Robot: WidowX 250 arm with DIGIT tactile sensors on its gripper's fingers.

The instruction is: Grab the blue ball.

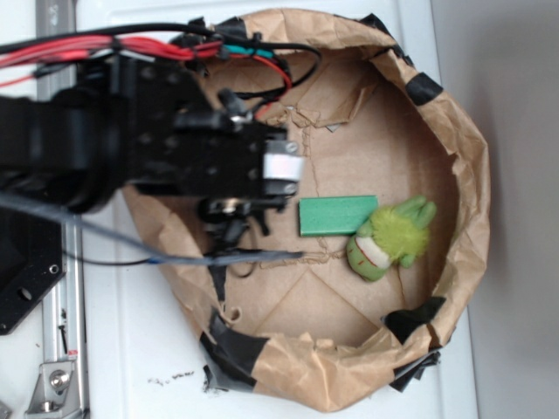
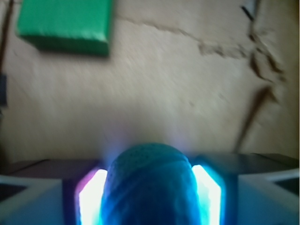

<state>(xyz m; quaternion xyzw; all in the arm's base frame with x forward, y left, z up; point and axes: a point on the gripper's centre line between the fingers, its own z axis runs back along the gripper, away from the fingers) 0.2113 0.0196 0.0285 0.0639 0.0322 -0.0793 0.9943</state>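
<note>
The blue ball, turquoise with a dimpled skin, fills the bottom middle of the wrist view. It sits squeezed between the two glowing finger pads, which touch it on both sides, so my gripper is shut on it. In the exterior view the black arm covers the ball. There the gripper points down over the left part of the brown paper floor.
A flat green block lies just right of the gripper. A fuzzy lime-green plush toy lies beyond it. Crumpled brown paper walls patched with black tape ring the floor. Red and black cables run over the arm.
</note>
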